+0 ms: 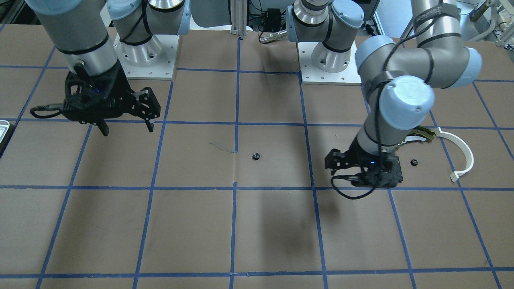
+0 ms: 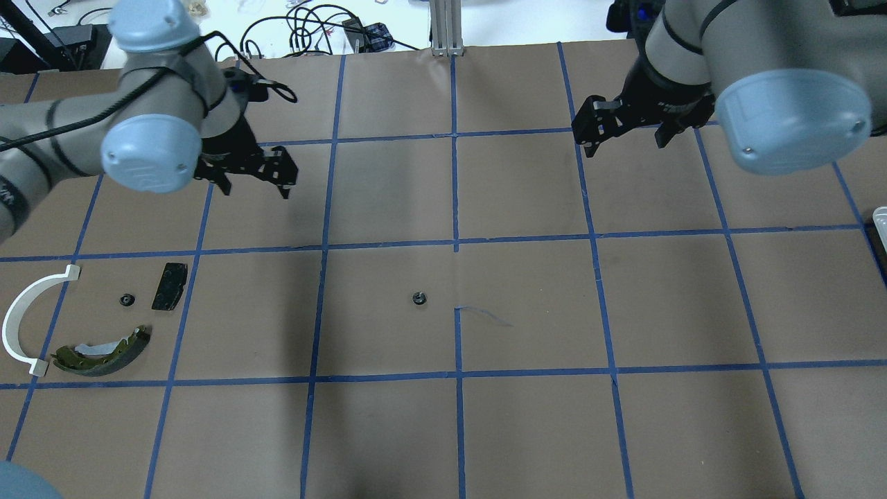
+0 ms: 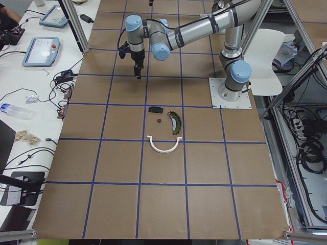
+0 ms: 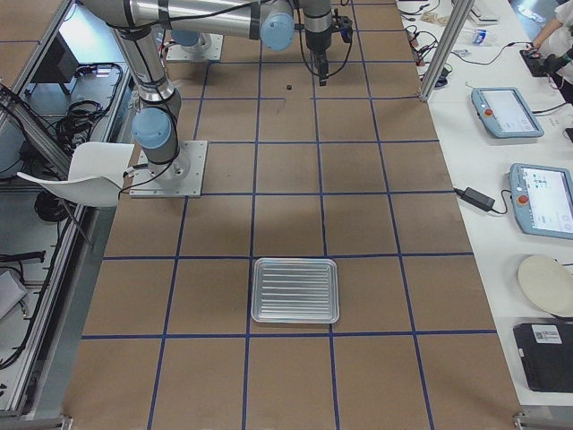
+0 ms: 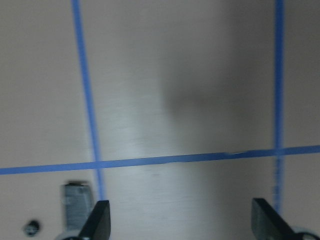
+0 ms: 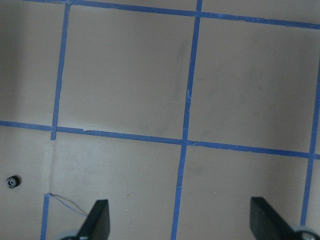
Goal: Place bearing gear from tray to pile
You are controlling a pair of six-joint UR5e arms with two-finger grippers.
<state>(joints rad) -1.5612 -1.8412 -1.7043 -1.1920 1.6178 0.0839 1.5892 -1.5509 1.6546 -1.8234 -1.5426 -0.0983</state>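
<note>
Clock bearings are read off the overhead view, with the dial centred on the tabletop (image 2: 527, 430) and 12 pointing away from the robot.

- Gear (image 2: 418, 298): small, black, lying flat almost at dial centre. It is alone and touches nothing.
- Second gear (image 2: 126, 299): out at 9 o'clock in the pile, between the white arc (image 1: 470, 157) and the black pad (image 2: 170, 285). The brake shoe (image 2: 104, 350) is near it, toward 6.
- Tray (image 4: 295, 291): far out at 3 o'clock. It looks bare in the right-side view.
- Left end effector (image 2: 255, 184): raised, at about 10 o'clock from the centre gear, jaws spread wide and holding nothing.
- Right end effector (image 1: 128, 128): raised, at about 2 o'clock, also spread and empty.

My reading is that the centre gear sits halfway along its trip and the pickup falls to the left arm. To do it well:
- Bring the left end effector toward 4 o'clock until the gear sits squarely between the fingers.
- Come straight down. The part is low, so the tips need to go nearly to the paper.
- Close across the rim and lift clear before travelling.
- Set it down at 9 o'clock beside the other gear, not on the pad.

An off-centre closing would likely skid such a light part across the paper.
</note>
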